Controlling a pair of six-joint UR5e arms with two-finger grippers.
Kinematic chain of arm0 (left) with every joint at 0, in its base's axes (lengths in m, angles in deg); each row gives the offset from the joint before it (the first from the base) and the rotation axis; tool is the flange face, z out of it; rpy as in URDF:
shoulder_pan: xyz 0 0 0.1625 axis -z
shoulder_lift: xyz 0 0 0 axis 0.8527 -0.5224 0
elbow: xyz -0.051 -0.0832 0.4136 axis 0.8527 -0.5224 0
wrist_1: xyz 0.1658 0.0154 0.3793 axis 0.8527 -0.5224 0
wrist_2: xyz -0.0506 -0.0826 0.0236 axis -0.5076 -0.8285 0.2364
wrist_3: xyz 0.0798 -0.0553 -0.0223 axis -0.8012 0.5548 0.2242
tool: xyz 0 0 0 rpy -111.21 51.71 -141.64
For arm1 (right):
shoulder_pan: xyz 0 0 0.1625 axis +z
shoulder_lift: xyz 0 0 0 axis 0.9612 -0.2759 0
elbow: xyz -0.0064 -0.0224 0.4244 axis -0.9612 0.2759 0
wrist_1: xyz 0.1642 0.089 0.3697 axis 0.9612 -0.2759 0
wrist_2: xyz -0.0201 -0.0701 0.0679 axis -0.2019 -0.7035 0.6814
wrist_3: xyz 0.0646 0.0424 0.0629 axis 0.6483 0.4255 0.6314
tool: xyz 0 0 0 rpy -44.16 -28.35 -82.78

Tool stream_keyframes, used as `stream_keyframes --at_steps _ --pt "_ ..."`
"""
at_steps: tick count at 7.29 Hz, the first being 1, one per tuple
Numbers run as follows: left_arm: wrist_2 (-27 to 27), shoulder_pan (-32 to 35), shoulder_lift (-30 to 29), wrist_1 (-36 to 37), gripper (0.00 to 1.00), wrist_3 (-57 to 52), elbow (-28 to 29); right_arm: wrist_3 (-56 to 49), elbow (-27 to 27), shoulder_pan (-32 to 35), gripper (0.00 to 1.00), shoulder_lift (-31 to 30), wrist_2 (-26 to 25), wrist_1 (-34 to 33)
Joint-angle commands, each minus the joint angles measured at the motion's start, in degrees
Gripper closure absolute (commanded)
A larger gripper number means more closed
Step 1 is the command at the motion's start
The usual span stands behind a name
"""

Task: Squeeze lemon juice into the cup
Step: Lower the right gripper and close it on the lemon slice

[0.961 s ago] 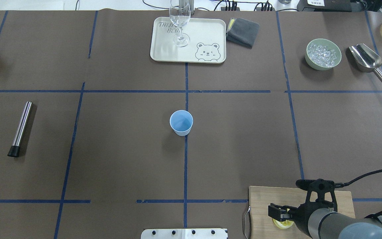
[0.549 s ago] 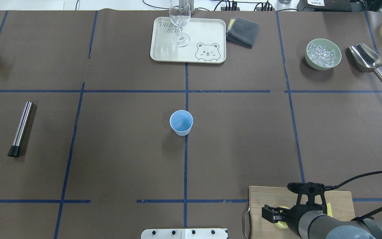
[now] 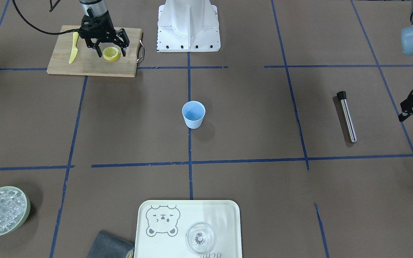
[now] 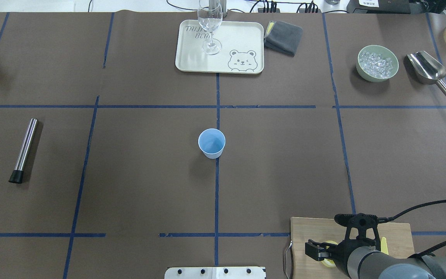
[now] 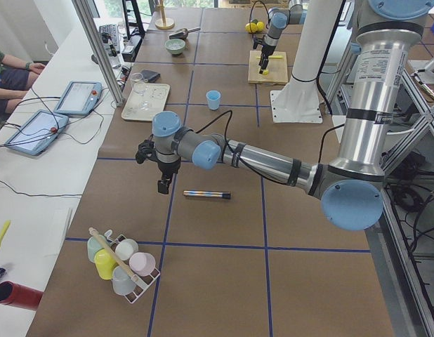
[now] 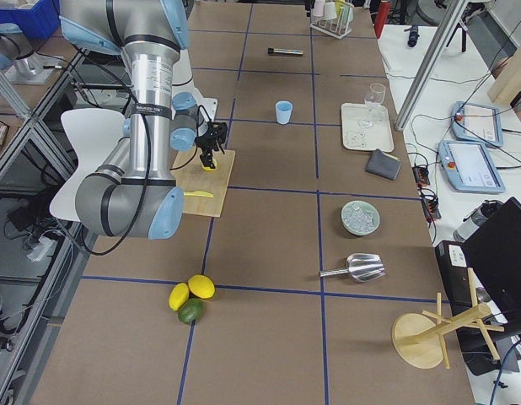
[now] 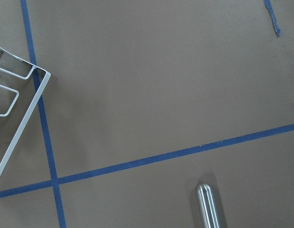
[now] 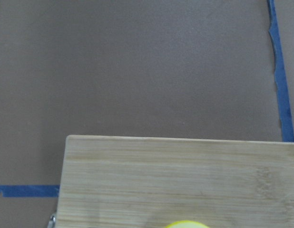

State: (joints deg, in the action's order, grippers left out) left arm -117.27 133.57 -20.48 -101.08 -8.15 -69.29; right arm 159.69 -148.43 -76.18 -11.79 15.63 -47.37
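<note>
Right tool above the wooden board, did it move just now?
Yes. The right tool slid a little left across the wooden board, toward its metal handle.

Right hand (image 6: 209, 155) over lemon (image 6: 209, 166) on board (image 6: 212, 189)

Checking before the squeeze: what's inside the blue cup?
The cup shows only bare blue inside, nothing solid. Its near wall hides part of the floor.
</note>
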Motion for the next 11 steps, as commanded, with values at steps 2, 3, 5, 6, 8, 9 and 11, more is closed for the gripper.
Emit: stream_keyframes --at_steps 2,3,5,6,8,9,11 --pt "-0.09 0.09 0.09 0.00 0.00 -0.10 -0.08 -0.09 0.04 -0.09 0.00 -0.22 0.51 -0.44" --pt "-0.09 0.00 0.09 0.00 0.00 -0.19 0.01 -0.09 0.04 -0.18 0.00 -0.22 0.60 -0.53" --pt "-0.09 0.09 0.18 0.00 0.00 -0.28 0.09 -0.09 0.04 -0.45 0.04 -0.22 0.60 -0.53" --pt "-0.09 0.00 0.18 0.00 0.00 -0.28 0.10 0.00 0.13 -0.45 0.06 -0.31 0.95 -0.53" --pt "-0.09 0.09 0.18 0.00 0.00 -0.28 0.10 -0.09 0.13 -0.45 0.09 -0.31 1.13 -0.62" --pt "-0.09 0.09 0.18 0.00 0.00 -0.28 0.10 -0.09 0.13 -0.45 0.18 -0.39 1.30 -0.62" --pt "-0.09 0.09 0.18 0.00 0.00 -0.28 0.10 -0.09 0.04 -0.36 0.26 -0.40 1.66 -0.62"
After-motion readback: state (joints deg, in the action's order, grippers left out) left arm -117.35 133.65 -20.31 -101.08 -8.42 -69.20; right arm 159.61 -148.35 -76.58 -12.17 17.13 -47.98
